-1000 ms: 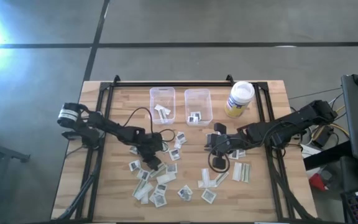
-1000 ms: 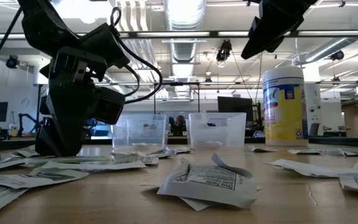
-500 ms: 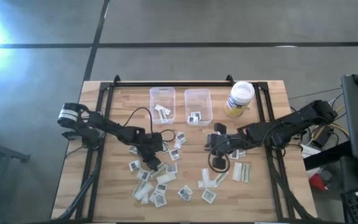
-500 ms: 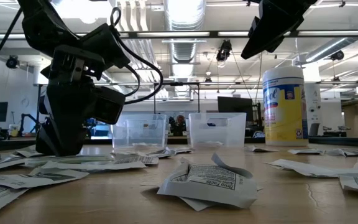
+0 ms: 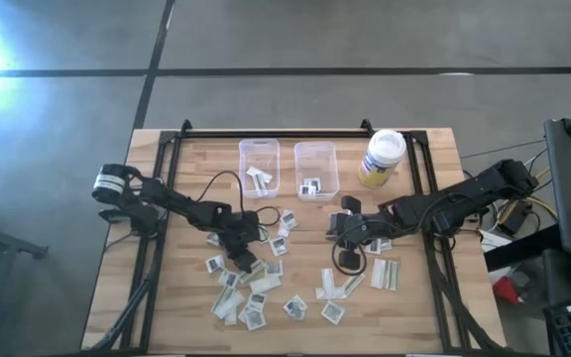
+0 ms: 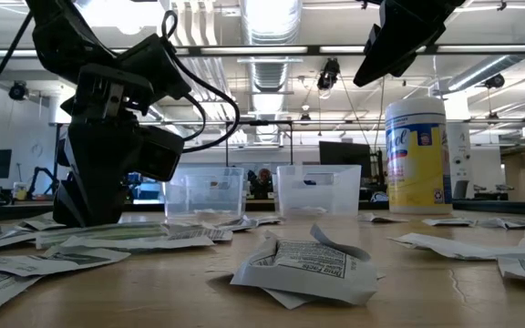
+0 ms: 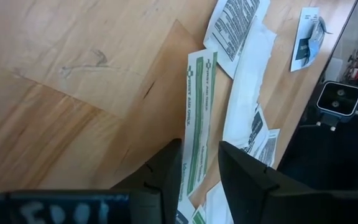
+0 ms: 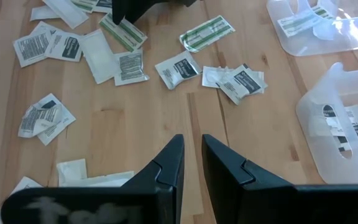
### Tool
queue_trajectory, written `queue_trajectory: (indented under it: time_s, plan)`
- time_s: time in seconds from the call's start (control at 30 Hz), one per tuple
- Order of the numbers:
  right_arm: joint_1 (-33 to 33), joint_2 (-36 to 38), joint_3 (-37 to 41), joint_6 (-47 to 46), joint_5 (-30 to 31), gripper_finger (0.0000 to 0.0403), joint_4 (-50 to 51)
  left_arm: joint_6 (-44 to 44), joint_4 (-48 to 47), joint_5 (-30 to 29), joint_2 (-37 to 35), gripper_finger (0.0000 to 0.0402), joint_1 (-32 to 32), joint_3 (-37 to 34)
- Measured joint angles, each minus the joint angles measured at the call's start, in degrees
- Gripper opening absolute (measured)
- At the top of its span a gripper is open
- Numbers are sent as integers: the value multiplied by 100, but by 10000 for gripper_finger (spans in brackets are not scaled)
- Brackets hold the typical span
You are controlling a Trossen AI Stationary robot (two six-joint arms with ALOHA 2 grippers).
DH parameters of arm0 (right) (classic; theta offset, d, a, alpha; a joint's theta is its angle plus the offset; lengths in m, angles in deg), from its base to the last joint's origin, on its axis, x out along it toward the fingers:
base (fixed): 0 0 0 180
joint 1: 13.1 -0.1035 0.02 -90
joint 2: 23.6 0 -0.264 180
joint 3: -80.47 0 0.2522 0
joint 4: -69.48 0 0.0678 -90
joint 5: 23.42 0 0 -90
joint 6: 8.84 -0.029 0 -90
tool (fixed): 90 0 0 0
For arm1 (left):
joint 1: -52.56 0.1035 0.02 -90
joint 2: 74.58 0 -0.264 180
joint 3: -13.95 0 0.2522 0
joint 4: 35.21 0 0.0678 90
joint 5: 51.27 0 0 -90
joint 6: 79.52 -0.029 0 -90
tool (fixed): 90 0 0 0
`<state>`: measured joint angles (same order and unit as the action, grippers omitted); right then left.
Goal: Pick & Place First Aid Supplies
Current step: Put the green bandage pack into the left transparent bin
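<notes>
Several small paper packets (image 5: 256, 297) lie flat and scattered across the middle of the wooden table. My left gripper (image 7: 201, 149) is down at the table among them (image 5: 238, 260), part open around a long narrow strip with green print (image 7: 197, 93). My right gripper (image 8: 191, 155) hangs above the table's middle right (image 5: 345, 233). Its fingers are a narrow gap apart with nothing between them. One clear bin (image 5: 259, 159) at the far side holds pale strips; the other (image 5: 316, 159) holds square printed packets. My left gripper has its two fingers (image 7: 169, 165) at the strip's two long edges (image 7: 194, 134), lying across its width partway along its length. The fingers slant down onto it from the table's left. The strip lies flat on the table, its far end running on past the fingertips.
A white-lidded yellow jar (image 5: 382, 157) stands at the far right beside the bins. More strips (image 5: 385, 273) lie near the right arm. A crumpled square packet (image 6: 303, 264) lies near the front edge. A black cable (image 5: 221, 183) loops off the left arm.
My left gripper has drawn its fingers a little closer together at the table without shifting place.
</notes>
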<state>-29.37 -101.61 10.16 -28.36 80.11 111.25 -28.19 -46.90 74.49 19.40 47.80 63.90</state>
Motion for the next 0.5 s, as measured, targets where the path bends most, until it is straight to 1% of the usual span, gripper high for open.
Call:
queue_trajectory:
  time_s: [0.3, 0.5]
  plan:
    - [0, 0, 0, -1, -1, 52, 0, -21, 96, 276, -22, 116, -9, 0]
    - [0, 0, 0, -2, 0, 52, 2, 97, 146, 222, -20, 116, -22, 5]
